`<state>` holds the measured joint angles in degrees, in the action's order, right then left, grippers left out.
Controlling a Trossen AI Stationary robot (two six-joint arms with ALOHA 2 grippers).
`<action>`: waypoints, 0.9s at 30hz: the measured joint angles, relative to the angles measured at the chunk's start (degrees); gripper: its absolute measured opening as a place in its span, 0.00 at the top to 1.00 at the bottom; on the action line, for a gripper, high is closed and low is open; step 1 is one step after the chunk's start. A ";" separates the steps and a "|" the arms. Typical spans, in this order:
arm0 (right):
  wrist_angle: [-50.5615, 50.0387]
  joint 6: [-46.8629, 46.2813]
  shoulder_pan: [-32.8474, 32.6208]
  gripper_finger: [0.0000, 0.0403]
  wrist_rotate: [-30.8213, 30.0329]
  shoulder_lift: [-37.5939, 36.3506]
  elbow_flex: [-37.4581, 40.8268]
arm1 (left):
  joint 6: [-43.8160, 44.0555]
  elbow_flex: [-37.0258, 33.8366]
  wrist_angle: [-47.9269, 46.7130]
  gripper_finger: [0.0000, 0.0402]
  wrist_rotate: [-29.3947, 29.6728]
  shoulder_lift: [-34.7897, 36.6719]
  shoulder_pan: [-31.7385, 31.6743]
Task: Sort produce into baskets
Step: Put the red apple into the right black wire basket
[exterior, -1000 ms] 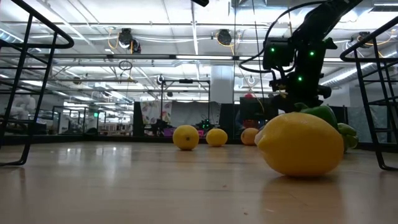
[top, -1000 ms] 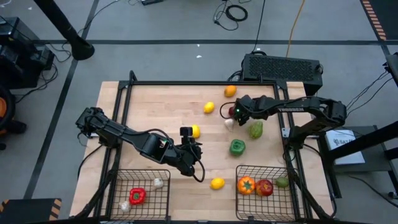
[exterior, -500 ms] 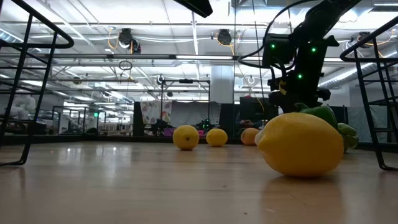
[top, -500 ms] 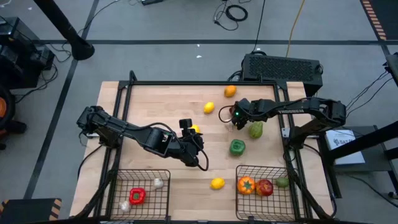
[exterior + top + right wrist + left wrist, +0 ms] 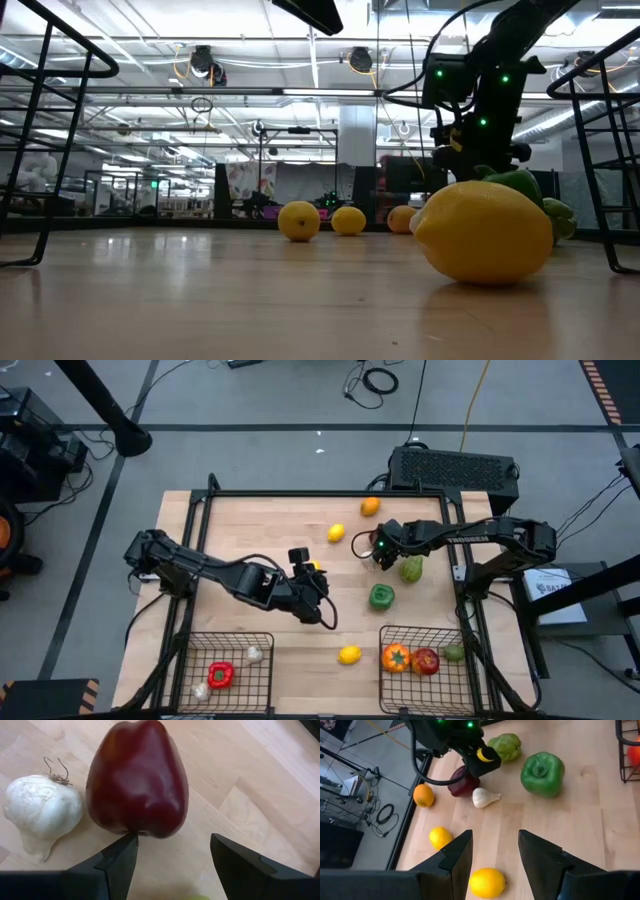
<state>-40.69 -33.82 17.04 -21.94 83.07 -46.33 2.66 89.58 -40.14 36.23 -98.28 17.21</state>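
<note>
A: High view. What sits where?

B: Two baskets along the bottom edge. Left basket (image 5: 228, 670) holds a red pepper (image 5: 220, 675) and a garlic bulb (image 5: 254, 654). Right basket (image 5: 425, 657) holds an orange tomato (image 5: 396, 657) and a red apple (image 5: 426, 661). One lemon (image 5: 349, 655) lies between them on the table (image 5: 260, 525).

A: And the arms?

B: Left gripper (image 5: 312, 574) is at frame centre, over a lemon. Right gripper (image 5: 377, 548) is right of centre, beside a pale green artichoke (image 5: 411, 569); a dark green pepper (image 5: 381, 596) lies below it.

A: Low view?

B: Big lemon (image 5: 483, 232) right of centre, close to the lens; two small lemons mid-frame behind it.

A: Left wrist view?

B: Left gripper (image 5: 494, 854) released, fingers apart and empty, a lemon (image 5: 487, 882) at bottom centre between them.

A: Right wrist view?

B: Right gripper (image 5: 172, 855) released, fingers apart, grasping nothing. A dark red pepper (image 5: 137, 777) fills the upper centre just beyond the tips, white garlic (image 5: 41, 809) just beside it at left.
</note>
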 joint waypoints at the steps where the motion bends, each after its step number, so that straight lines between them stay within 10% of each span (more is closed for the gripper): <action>1: 0.00 0.00 -0.13 0.40 0.51 0.00 0.00 | 0.00 0.00 0.06 0.59 0.00 -0.02 0.02; 27: -0.07 6.91 -2.31 0.60 4.10 0.00 0.00 | -0.02 -0.02 0.24 0.59 0.00 0.00 -0.22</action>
<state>-40.75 -26.91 14.72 -17.85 83.07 -46.33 2.63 89.56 -39.90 36.23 -98.28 16.99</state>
